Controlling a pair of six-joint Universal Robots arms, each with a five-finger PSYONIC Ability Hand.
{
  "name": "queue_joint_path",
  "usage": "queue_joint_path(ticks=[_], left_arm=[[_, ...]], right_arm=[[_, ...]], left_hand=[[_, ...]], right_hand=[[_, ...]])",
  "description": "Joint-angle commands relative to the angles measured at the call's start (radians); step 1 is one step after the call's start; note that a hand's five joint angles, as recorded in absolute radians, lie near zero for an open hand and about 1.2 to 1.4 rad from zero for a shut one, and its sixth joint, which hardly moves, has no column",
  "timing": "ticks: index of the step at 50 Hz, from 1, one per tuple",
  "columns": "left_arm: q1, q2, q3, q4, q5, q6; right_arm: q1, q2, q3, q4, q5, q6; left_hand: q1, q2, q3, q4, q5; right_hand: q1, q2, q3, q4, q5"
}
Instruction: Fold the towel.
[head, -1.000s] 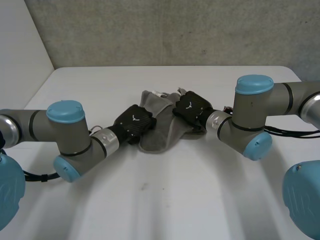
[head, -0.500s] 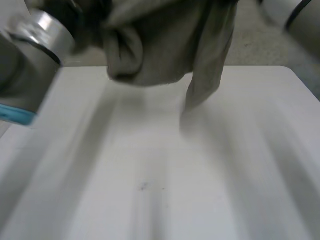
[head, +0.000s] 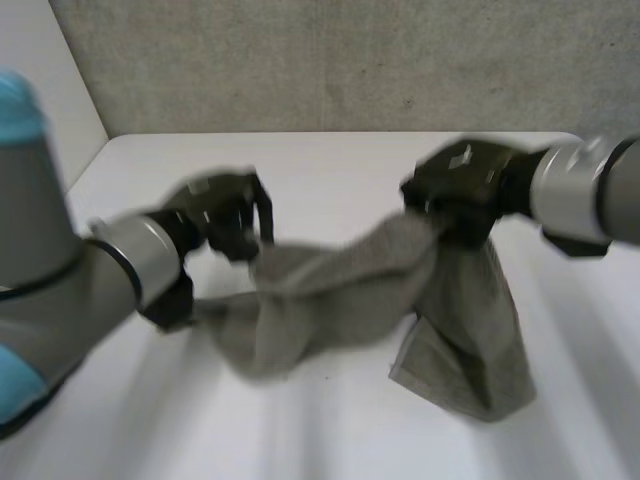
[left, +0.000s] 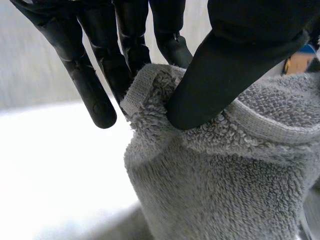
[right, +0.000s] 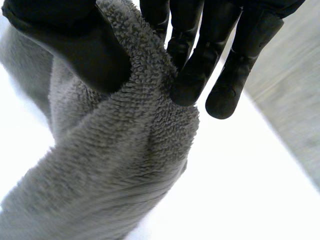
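Change: the towel (head: 340, 290), bunched on the worktop (head: 330, 440) between the hands a second ago, is now lifted and stretched from hand to hand.
Left hand (head: 215, 215): the thumb and fingers pinch the towel's hemmed edge.
Right hand (head: 465, 190): the thumb and fingers pinch another edge, and a long flap hangs below this hand.
Meaning: this is probably the opening-out step, with no fold begun yet.
Head view: shows the towel sagging between the hands.
Wrist views: show each pinch, thumb against fingers, which the head view blurs.

Grey towel (head: 330, 290), slung between left hand (head: 220, 210) and right hand (head: 460, 185), bars the middle of the white table (head: 330, 170); open surface runs along its far and near edges
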Motion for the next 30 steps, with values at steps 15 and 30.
queue_joint_path(ticks=[15, 30], left_arm=[[-0.02, -0.019, -0.198, 0.009, 0.012, 0.005], [-0.031, -0.068, 0.239, 0.352, -0.081, 0.278]], right_arm=[[-0.022, -0.031, 0.534, -0.13, -0.013, -0.299], [-0.018, 0.01, 0.009, -0.571, 0.08, 0.004]], left_hand=[[0.066, 0.028, 0.028, 0.024, 0.053], [0.221, 0.183, 0.183, 0.179, 0.209]], right_hand=[[-0.192, -0.205, -0.22, -0.225, -0.215], [0.095, 0.082, 0.066, 0.062, 0.072]])
